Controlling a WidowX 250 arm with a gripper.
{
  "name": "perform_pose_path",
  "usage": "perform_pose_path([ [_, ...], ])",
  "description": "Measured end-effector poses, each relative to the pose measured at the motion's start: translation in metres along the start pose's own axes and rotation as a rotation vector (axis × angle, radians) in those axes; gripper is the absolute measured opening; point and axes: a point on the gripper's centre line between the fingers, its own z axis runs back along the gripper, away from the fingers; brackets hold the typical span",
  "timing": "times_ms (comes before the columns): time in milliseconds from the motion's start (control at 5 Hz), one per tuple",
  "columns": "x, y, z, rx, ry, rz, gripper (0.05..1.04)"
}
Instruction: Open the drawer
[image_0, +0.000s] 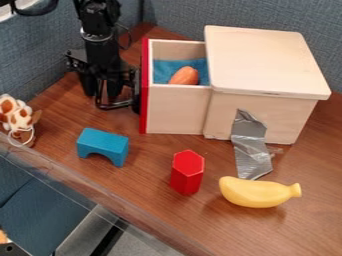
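Observation:
The black gripper (103, 92) hangs low over the table at the upper left, just left of the drawer's red front (143, 95). The drawer (175, 111) stands pulled out to the left from the pale wooden box (267, 62), with its inside showing from above. In it lie a blue cloth (162, 70) and an orange rounded object (185, 76). Dark parts lie between the gripper and the red front; whether they touch it I cannot tell.
In front of the drawer are a blue arch block (102, 145), a red hexagonal block (187, 172) and a yellow toy banana (258, 192). Silver tape (250, 147) runs from the box onto the table. A spotted toy (18, 119) sits at the left edge.

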Motion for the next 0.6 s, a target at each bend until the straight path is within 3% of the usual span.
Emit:
perform_pose_path([
  [200,-0.001,-0.002,0.001,-0.012,0.005,-0.008,0.993],
  [600,0.009,-0.012,0.015,-0.062,0.020,-0.087,0.999],
])
